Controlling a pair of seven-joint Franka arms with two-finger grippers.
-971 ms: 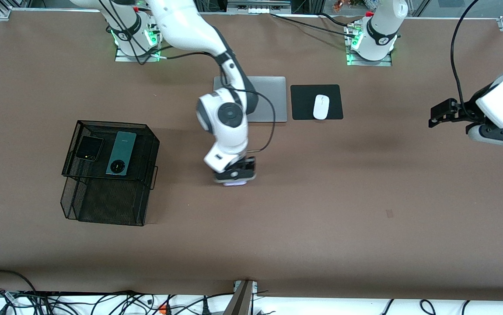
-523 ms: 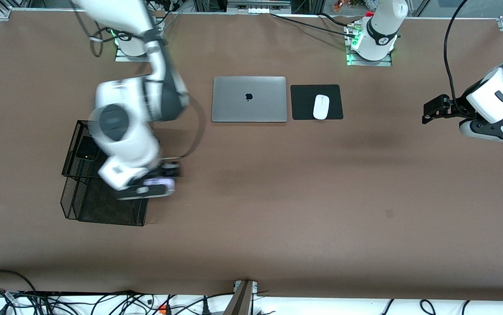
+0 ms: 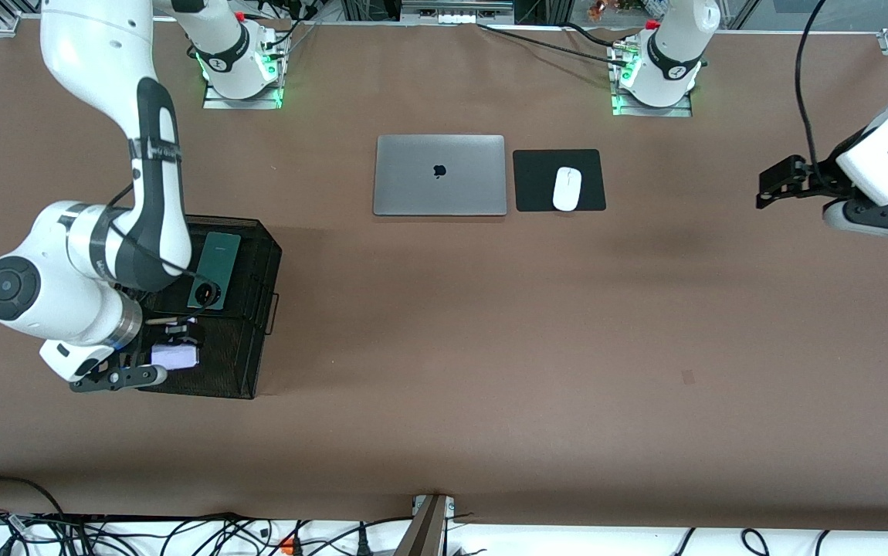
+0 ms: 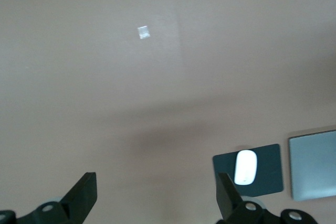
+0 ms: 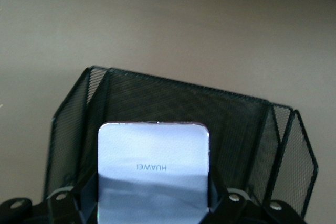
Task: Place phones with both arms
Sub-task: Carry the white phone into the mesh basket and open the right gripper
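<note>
My right gripper [image 3: 170, 354] is shut on the pale lilac phone [image 3: 175, 355], holding it by its two side edges over the lower tier of a black mesh basket [image 3: 220, 374]. The right wrist view shows the lilac phone [image 5: 153, 166] between the fingers of my right gripper [image 5: 153, 198], with the basket's mesh wall [image 5: 184, 103] just past it. The dark green phone [image 3: 214, 270] lies on the basket's upper tier. The right arm hides the black phone. My left gripper [image 3: 770, 188] hangs open and holds nothing over bare table at the left arm's end; the left wrist view shows my left gripper [image 4: 156, 192] with only tabletop between the fingers.
A closed grey laptop [image 3: 439, 174] lies near the bases, mid-table. Beside it a white mouse [image 3: 567, 188] rests on a black pad [image 3: 537, 181]. The left wrist view also catches the mouse [image 4: 245, 166] and the laptop [image 4: 314, 163]. A small tape mark [image 3: 688, 376] sits on the brown tabletop.
The right arm has swung from the middle of the table to the basket, carrying the lilac phone. The left arm has shifted only slightly.
</note>
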